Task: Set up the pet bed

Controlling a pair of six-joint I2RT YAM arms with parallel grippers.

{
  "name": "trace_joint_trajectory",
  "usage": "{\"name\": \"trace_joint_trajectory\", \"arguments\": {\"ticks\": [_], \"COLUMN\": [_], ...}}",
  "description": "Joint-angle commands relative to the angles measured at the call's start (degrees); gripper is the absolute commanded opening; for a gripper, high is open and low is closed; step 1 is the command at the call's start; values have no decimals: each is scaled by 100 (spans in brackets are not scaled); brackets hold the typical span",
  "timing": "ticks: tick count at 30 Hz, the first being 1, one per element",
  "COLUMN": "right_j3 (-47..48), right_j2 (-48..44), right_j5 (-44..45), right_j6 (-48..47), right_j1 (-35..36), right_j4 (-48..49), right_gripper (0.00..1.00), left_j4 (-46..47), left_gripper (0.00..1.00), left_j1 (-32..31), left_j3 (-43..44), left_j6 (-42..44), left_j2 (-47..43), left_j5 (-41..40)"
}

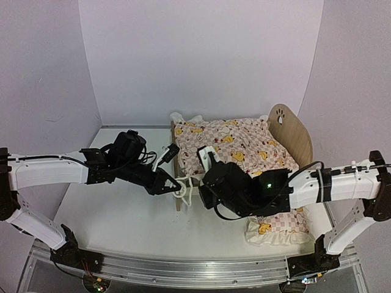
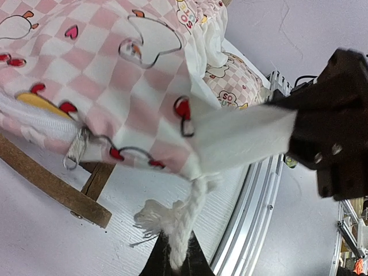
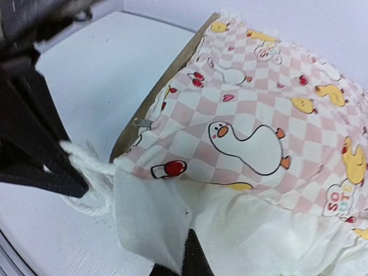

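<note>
One table (image 1: pixel 122 213) carries one bed (image 1: pixel 292 131) at its right rear, with the headboard to the right. One quilt (image 1: pixel 244 143) covers the bed. One pillow (image 1: pixel 278 231) lies on the table under the right arm, and no view shows it whole. Two grippers meet at the bed's foot. The left gripper (image 2: pixel 173 260) is clamped on one white cord (image 2: pixel 187 215) at the quilt's corner, and the right gripper (image 3: pixel 190 259) pinches the quilt's white frill. Only the wrist views show one metal zipper pull on the quilt's edge.
</note>
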Motion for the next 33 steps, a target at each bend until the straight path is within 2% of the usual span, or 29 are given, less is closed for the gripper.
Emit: {"name": "trace_joint_trajectory", "arguments": {"ticks": [1, 7, 14, 18, 21, 24, 25, 27, 29, 31, 33], "right_j3": [-78, -283, -224, -226, -212, -177, -160, -140, -124, -113, -96], "right_j2": [-629, -1058, -1134, -1162, -1179, -1192, -1203, -1215, -1215, -1230, -1253], "right_j5": [244, -729, -1252, -1364, -1476, -1547, -1561, -1585, -1613, -1651, -1699], "right_j6": [-291, -635, -976, -988, -1005, -1016, -1022, -1036, -1050, -1051, -1067], "right_j1": [-355, -1197, -1372, -1410, -1416, -1429, -1433, -1444, -1451, -1452, -1450], "right_j4": [94, 478, 700, 705, 731, 736, 741, 742, 738, 742, 738], "right_gripper": [0, 0, 0, 0, 0, 0, 0, 0, 0, 0, 0], "left_j4": [25, 9, -47, -144, -140, -45, 32, 402, 1492, 2510, 3550], "left_gripper": [4, 10, 11, 9, 0, 0, 2, 20, 36, 45, 47], "left_j1": [41, 34, 29, 34, 19, -125, -157, -335, -606, -834, -1071], "left_j3": [273, 76, 94, 116, 146, 224, 209, -16, -537, -1166, -1830], "left_j6": [85, 259, 346, 396, 356, 326, 259, 238, 169, -1, -54], "left_j2": [61, 42, 1, 31, 104, 151, 137, 4, -262, -509, -670], "left_j5": [296, 1117, 1475, 1335, 1258, 774, 359, 8, -415, -893, -1469]}}
